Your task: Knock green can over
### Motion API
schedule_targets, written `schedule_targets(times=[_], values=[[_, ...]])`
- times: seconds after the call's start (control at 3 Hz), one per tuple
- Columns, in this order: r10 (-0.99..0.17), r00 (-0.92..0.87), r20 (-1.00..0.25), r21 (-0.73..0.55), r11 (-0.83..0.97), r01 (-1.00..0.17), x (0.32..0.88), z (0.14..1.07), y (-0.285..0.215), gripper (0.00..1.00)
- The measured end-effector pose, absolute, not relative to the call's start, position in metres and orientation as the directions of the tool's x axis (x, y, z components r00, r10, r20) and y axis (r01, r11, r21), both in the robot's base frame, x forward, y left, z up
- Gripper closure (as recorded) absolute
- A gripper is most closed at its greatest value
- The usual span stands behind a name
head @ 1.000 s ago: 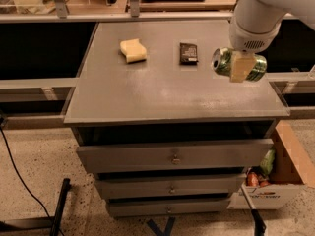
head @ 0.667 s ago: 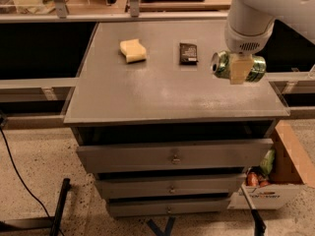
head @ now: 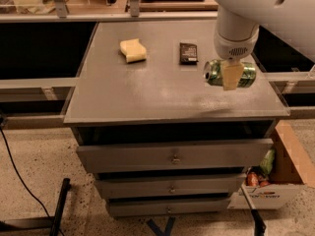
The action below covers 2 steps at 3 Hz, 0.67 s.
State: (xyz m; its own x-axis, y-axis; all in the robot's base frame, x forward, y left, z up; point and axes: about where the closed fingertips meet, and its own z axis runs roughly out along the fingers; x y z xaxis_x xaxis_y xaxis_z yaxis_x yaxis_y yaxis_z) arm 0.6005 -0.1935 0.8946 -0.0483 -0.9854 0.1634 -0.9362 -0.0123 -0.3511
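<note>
The gripper [head: 230, 80] hangs from the big white arm [head: 236, 26], over the right side of the table [head: 147, 95]. The can [head: 248, 74] is right at the gripper. It is on its side, not standing up. Its shiny top points left and its green body sticks out to the right. A tan part of the gripper goes down across the front of the can and hides its middle. The gripper is partly open, but I cannot tell if it is opening, closing or keeping still. The can is just above the table, not lying on it.

A flat black thing [head: 188, 52] lies on the table near the gripper, to its left and a bit farther back. A yellow sponge [head: 133, 50] lies well off to the left of the gripper, past the black thing.

Under the gripper, below the table top, are three gray drawers [head: 172, 154]. A box [head: 290, 178] with colored things in it sits on the floor, down and to the right of the gripper. A black cord [head: 15, 173] runs on the floor far to its left.
</note>
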Motion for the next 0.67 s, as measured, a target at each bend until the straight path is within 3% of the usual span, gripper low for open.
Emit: schedule_targets(times=[0.67], values=[[-0.985,-0.01,0.174,-0.212,-0.028,-0.977,0.595,0.842,-0.189,0.12]])
